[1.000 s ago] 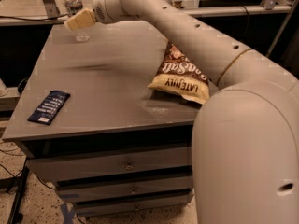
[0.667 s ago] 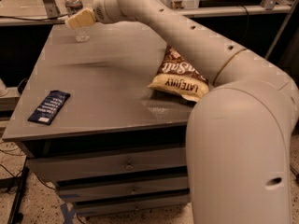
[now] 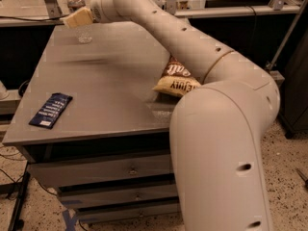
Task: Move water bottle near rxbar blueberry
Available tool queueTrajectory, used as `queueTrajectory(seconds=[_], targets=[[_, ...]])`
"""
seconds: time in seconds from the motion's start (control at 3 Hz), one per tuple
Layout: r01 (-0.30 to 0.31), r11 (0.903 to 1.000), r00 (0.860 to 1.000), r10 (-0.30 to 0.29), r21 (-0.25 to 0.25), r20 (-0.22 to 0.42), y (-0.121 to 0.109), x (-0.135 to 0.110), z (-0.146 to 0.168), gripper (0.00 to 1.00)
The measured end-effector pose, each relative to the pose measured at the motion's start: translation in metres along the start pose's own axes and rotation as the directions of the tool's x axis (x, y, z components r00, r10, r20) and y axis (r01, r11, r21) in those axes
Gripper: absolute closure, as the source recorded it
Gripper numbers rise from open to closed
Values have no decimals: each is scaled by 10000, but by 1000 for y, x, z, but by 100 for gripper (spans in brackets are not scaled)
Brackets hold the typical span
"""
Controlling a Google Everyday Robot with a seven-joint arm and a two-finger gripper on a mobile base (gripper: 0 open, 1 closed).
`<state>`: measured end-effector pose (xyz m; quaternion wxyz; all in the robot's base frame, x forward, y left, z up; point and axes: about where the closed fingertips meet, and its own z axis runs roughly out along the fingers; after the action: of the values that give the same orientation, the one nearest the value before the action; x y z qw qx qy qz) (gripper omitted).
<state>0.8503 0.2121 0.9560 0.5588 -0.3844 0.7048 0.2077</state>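
The water bottle, clear with a white cap, stands upright at the table's far left corner. My gripper is at the bottle's mid-height and covers part of its body; the arm reaches to it from the lower right across the table. The bottle's base still shows on the tabletop below the gripper. The rxbar blueberry, a flat dark blue wrapper with white lettering, lies near the table's front left edge, far from the bottle.
A brown and cream chip bag lies at the table's right side, partly behind my arm. The grey table has drawers below its front edge. Metal frames and rails stand behind the table.
The gripper has shifted slightly left at the bottle, and the arm's lower bulk has swung left in the view. The bottle and the bar have not moved.
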Motion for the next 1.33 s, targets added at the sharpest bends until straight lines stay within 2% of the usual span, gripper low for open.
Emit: queueTrajectory(seconds=[1.33], targets=[[288, 9971, 9996, -293, -703, -51, 6, -11, 65, 0]])
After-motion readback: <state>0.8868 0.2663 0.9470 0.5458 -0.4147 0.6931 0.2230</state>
